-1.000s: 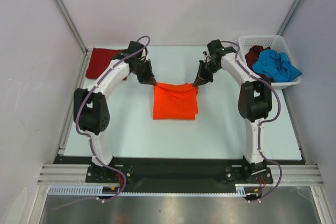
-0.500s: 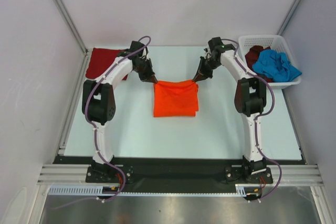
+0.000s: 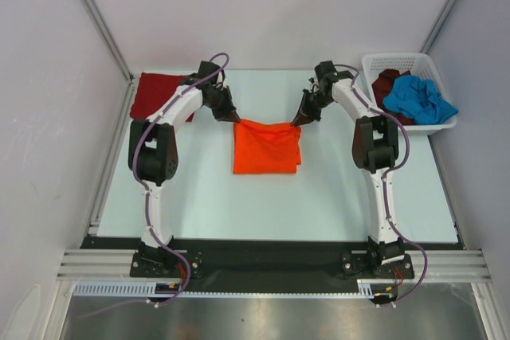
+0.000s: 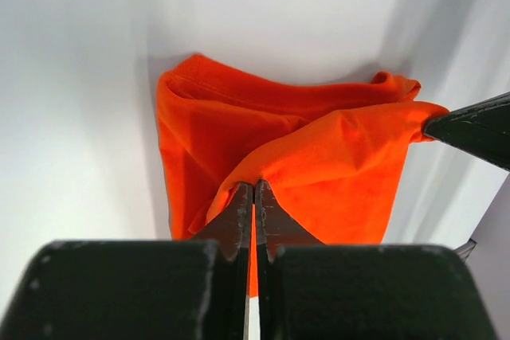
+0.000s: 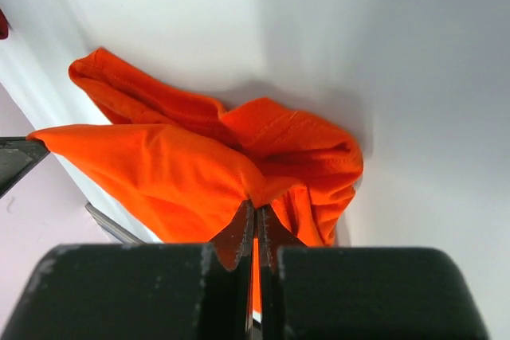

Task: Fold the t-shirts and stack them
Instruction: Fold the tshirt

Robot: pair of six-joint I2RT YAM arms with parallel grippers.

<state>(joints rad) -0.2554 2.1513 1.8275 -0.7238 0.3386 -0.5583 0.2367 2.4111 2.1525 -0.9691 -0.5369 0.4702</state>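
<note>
First, on the far left, a dark red shirt (image 3: 154, 93) is seen lying at the back corner of the table (image 3: 335, 197), partly hidden by the left arm. Next, the back left corner of the orange shirt (image 3: 267, 149) is pinched tight in the left gripper (image 3: 236, 123) and held up a little. This shirt is bright, plain and folded over, and its front part lies on the middle of the table. Its back right corner is pinched tight in the right gripper (image 3: 296, 123). Since a second ago, the back edge has been pulled farther back. On the right, a blue shirt (image 3: 418, 99) and a dark maroon shirt (image 3: 388, 81) are piled in a white basket (image 3: 398, 59).
</note>
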